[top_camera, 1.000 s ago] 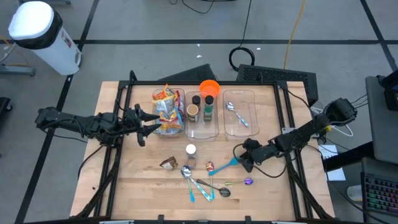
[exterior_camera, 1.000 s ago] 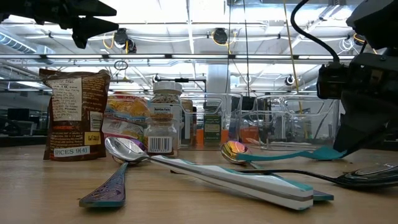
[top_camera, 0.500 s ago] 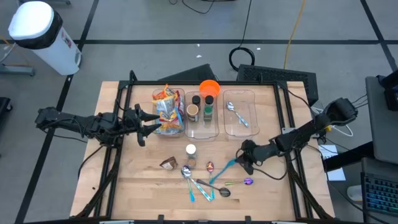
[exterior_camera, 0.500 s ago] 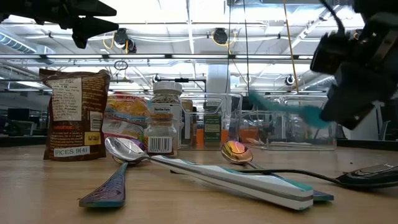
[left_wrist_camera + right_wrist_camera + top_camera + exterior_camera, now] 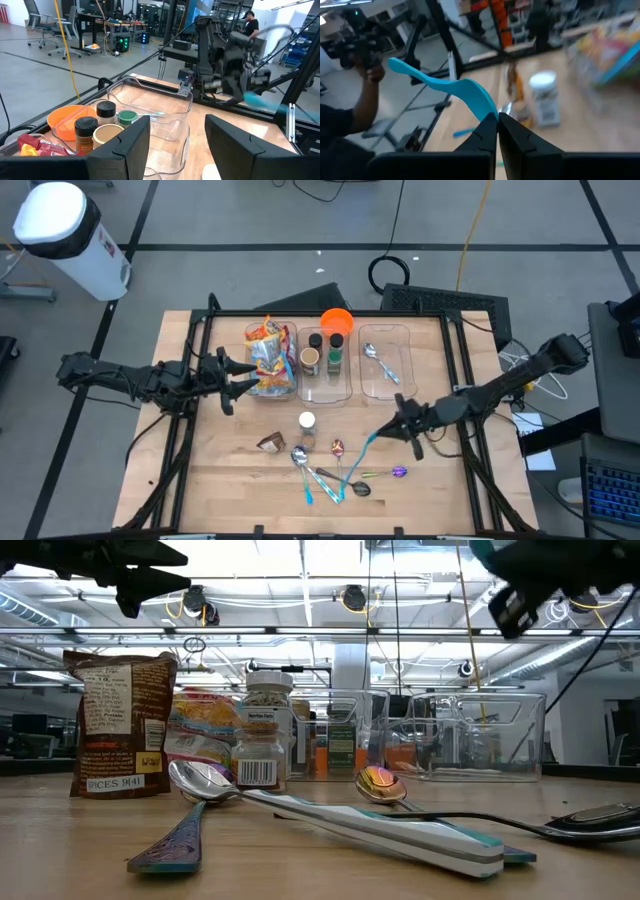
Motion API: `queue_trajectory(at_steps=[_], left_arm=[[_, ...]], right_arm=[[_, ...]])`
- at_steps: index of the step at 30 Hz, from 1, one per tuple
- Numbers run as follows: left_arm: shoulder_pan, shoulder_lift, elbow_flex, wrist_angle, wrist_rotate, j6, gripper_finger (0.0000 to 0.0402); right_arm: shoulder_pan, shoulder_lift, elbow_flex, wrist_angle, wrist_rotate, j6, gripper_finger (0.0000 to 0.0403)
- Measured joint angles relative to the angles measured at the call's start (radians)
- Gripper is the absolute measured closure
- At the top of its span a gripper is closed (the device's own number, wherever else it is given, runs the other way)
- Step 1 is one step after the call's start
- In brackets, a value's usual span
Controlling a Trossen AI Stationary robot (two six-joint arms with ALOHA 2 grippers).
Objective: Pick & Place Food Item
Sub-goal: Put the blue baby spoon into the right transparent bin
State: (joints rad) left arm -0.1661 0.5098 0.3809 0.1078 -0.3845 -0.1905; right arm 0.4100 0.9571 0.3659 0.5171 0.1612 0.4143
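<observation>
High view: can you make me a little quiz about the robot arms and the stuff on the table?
1. True or false: the right arm's fingers are shut on a light blue plastic utensil.
2. What lies in the clear plastic bin nearest that arm? A) a metal spoon B) a green apple C) a red cup
3. Fill the gap: the left arm's fingers are ___ and hold nothing.

Key: 1 true; 2 A; 3 open.

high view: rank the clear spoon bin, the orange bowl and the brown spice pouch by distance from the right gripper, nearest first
From the right gripper, shut on the teal utensil:
1. Clear spoon bin, just behind it, on the right.
2. Orange bowl, at the table's back edge, centre.
3. Brown spice pouch, farthest, across the table to the left.
</observation>
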Motion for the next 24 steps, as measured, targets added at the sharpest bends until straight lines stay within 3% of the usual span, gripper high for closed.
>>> queue_trajectory(at_steps=[3,7,11,14,19,24], left_arm=[[0.000,0.000,0.000,0.000,0.000,0.000,0.0204],[0.000,0.000,0.000,0.000,0.000,0.000,0.0204],[0.000,0.000,0.000,0.000,0.000,0.000,0.0204],[0.000,0.000,0.000,0.000,0.000,0.000,0.0204],[0.000,0.000,0.000,0.001,0.000,0.000,0.0204],[0.000,0.000,0.000,0.001,0.000,0.000,0.0204]], right_arm=[[-0.027,-0.118,0.045,-0.118,0.024,-0.070,0.0402],[-0.074,-0.231,0.211,-0.510,0.211,-0.170,0.0402],[-0.150,-0.238,0.439,-0.951,0.384,-0.200,0.0402],[-0.233,-0.208,0.584,-1.184,0.437,-0.215,0.0402],[-0.373,-0.153,0.712,-1.363,0.426,-0.361,0.0402],[-0.482,-0.076,0.725,-1.402,0.215,-0.541,0.0403]])
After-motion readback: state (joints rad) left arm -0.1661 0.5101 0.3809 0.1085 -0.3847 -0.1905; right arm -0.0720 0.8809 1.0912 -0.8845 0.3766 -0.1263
